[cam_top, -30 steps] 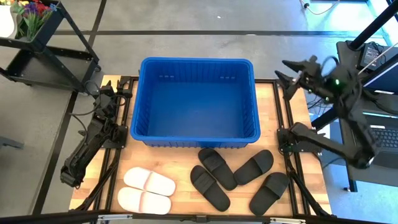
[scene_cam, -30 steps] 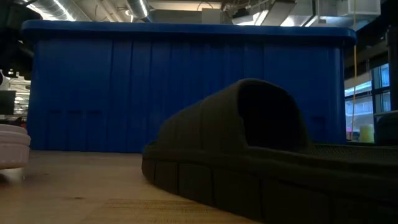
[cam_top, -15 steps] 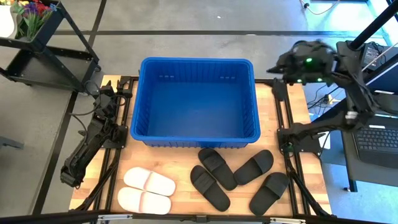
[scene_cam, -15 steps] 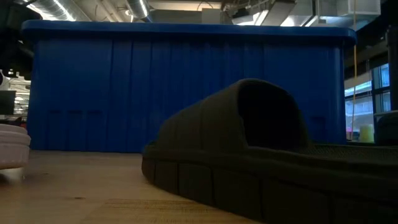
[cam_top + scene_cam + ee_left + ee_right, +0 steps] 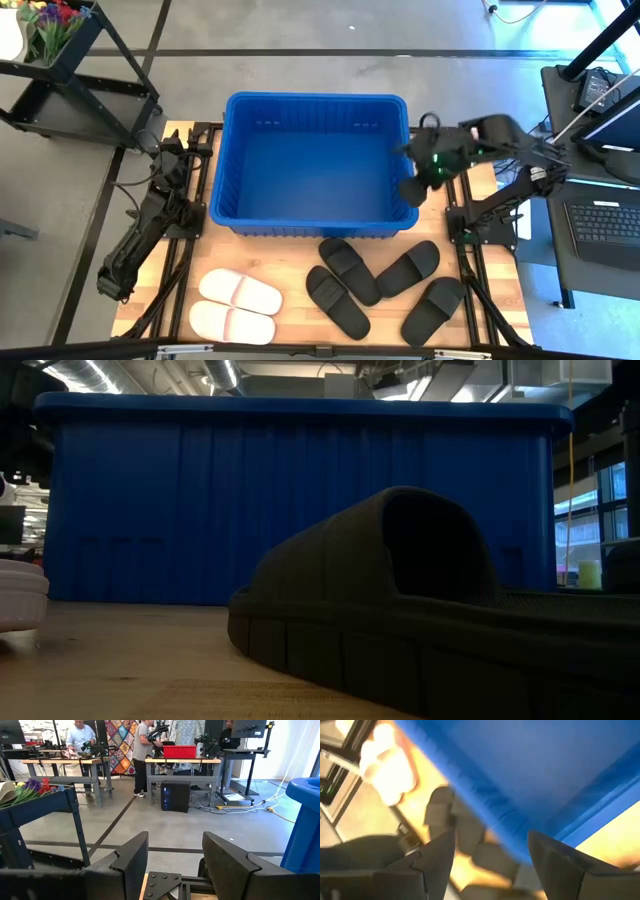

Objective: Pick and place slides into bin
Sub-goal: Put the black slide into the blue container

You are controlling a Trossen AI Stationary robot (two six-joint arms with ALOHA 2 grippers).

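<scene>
Right gripper [image 5: 418, 172], fingers apart and empty, hovers over the blue bin's [image 5: 228, 160] right rim. Six slides [image 5: 348, 270] (four black, two pale) line the table's front edge. Left gripper [image 5: 190, 140], also spread, rests at the left edge.

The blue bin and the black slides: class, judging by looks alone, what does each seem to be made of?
The bin: probably moulded plastic, with a uniform bright blue colour, ribbed walls and a rolled rim. The black slides: likely soft foam or rubber, with a matte, unreflective surface, thick one-piece straps and grooved sole edges in the low view.
</scene>
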